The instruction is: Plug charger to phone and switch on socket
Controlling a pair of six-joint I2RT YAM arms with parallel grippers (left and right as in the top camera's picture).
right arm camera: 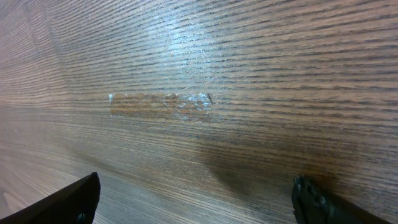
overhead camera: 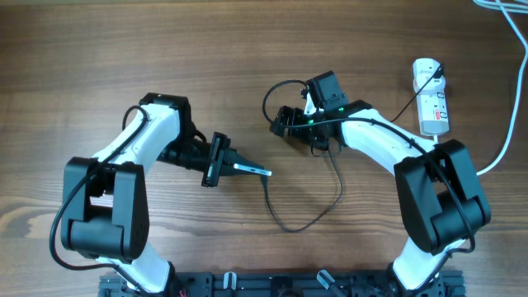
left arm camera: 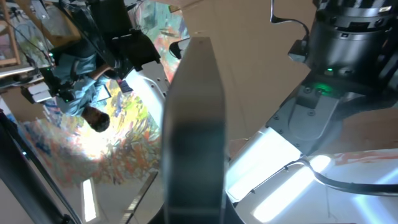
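Note:
My left gripper (overhead camera: 233, 165) is shut on the phone (overhead camera: 252, 170) and holds it edge-on above the table. In the left wrist view the phone (left arm camera: 193, 118) is a dark slab rising from between the jaws (left arm camera: 193, 214). The charger (overhead camera: 301, 221), a thin black cable, loops over the table below the right arm. One end reaches or passes under the phone's right tip; I cannot tell whether it is plugged in. My right gripper (overhead camera: 280, 122) is open and empty, with only bare wood between its fingers in the right wrist view (right arm camera: 196, 199). The socket (overhead camera: 431, 103) lies at the far right, apart from both grippers.
A thick white lead (overhead camera: 513, 91) runs from the socket area along the right edge. A patch of clear tape (right arm camera: 161, 106) is stuck on the wood ahead of the right gripper. The right arm (left arm camera: 348, 68) fills the right side of the left wrist view.

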